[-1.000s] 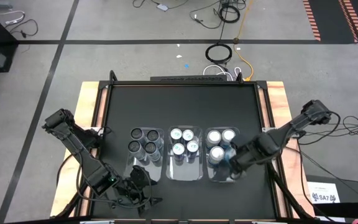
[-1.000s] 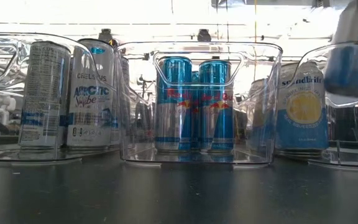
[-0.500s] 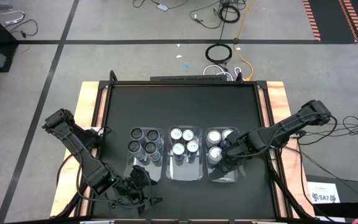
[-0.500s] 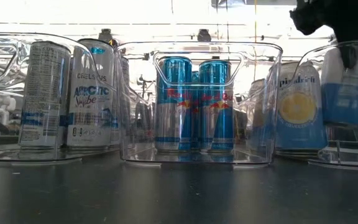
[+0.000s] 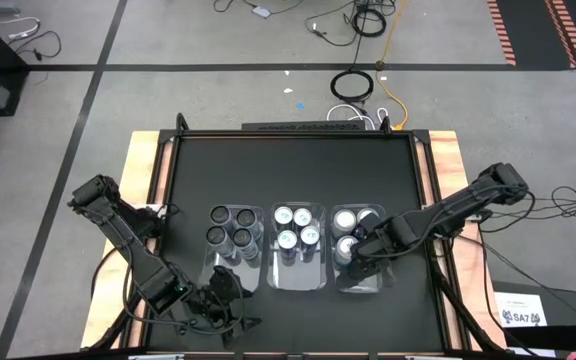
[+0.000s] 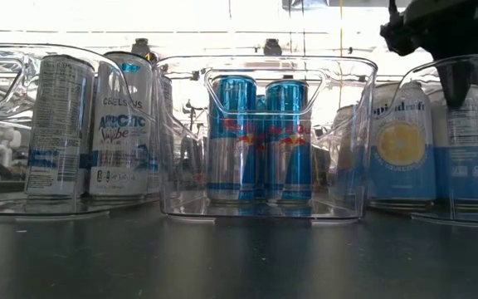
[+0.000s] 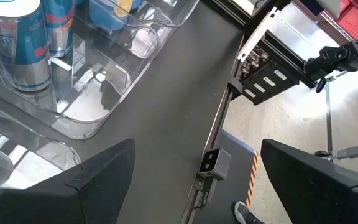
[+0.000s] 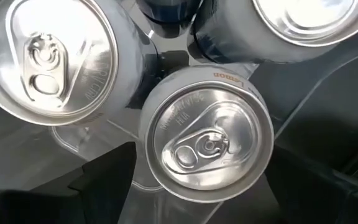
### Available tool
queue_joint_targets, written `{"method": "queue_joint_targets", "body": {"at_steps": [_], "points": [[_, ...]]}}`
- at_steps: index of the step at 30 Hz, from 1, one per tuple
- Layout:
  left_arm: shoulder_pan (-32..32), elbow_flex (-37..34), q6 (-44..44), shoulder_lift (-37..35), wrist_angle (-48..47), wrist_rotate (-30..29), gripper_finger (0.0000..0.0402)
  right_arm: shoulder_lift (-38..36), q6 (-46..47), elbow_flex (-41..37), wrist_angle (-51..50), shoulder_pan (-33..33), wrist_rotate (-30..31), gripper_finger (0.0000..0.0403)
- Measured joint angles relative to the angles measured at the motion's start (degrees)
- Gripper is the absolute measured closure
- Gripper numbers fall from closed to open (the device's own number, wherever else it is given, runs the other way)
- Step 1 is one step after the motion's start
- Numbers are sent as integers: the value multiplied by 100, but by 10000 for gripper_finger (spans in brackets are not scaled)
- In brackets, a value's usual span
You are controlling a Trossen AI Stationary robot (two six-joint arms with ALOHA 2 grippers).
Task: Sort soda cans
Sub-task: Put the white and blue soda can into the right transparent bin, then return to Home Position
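Note:
Three clear bins stand in a row near the table's front. The left bin [image 5: 233, 272] holds dark grey soda cans [image 5: 230, 226], the middle bin [image 5: 298, 275] blue-and-white cans [image 6: 260, 137], and the right bin [image 5: 360, 285] silver-white cans [image 5: 350, 220]. My right gripper [image 5: 360, 255] points down into the right bin. It is open, with its fingers [image 8: 104, 180] on either side of the top of an upright can [image 8: 207, 143] that stands on the bin's floor [image 6: 471, 141]. My left gripper [image 7: 194, 168] waits open near the front left, nothing between its fingers.
The bins' clear walls [image 6: 363, 124] stand close around the cans. Two other silver-white cans [image 8: 42, 56] crowd the one under my right gripper. Bare black table [image 5: 288, 170] lies behind the bins, and the table's raised frame edge [image 7: 229, 106] runs along its side.
My right gripper has come down into the right bin and a little toward the table's left, bringing a silver-white can with it. The can, earlier held high in the bin, now stands upright on the bin's floor beside the others.

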Motion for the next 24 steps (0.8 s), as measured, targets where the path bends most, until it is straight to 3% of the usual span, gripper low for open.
{"method": "queue_joint_targets", "body": {"at_steps": [8,15,24], "points": [[-13,0,-3,0,34,28,45,-235,20,197,-90,11,-9,65],[-13,0,1,0,28,42,45,-479,8,1062,-887,154,55,65],[-4,0,260,-2,-456,322,45,-706,113,1801,-673,1483,1057,64]]}}
